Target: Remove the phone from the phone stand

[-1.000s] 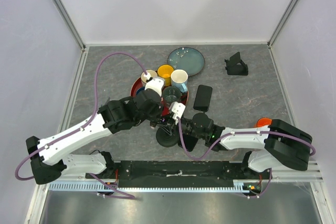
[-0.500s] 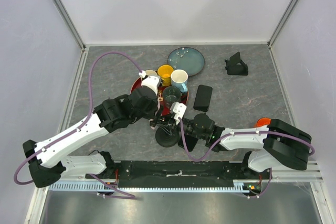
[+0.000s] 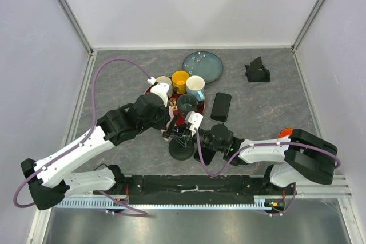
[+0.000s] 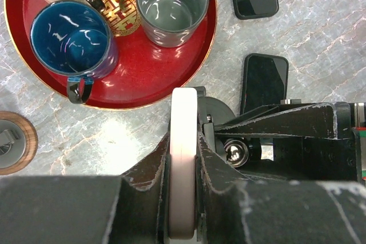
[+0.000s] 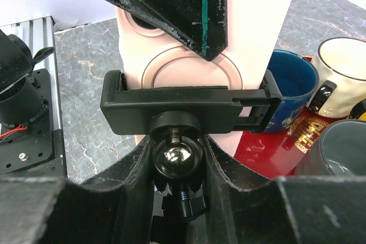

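A pale pink phone [image 4: 183, 112] stands on edge in the black clamp [image 5: 189, 110] of the phone stand, whose round base [image 3: 182, 150] rests on the table in front of the red tray. My left gripper [image 4: 184, 144] is shut on the phone from above; its black fingers [image 5: 171, 4] show against the phone's back [image 5: 251, 44] in the right wrist view. My right gripper [image 5: 178, 158] is shut on the stand's ball joint just below the clamp. In the top view both grippers meet at the stand, left [image 3: 171, 127] and right [image 3: 191, 138].
A red tray [image 4: 143, 84] holds a blue mug [image 4: 71, 38], a grey mug [image 4: 171, 4] and others. Two black phones [image 4: 264, 81] [image 3: 221, 106] lie right of it. A teal plate [image 3: 203, 64], a second black stand [image 3: 257, 71] and a coaster [image 4: 11, 141] are nearby.
My left arm has shifted a little to the left while its gripper stays on the phone. The right arm has barely moved and still holds the stand.
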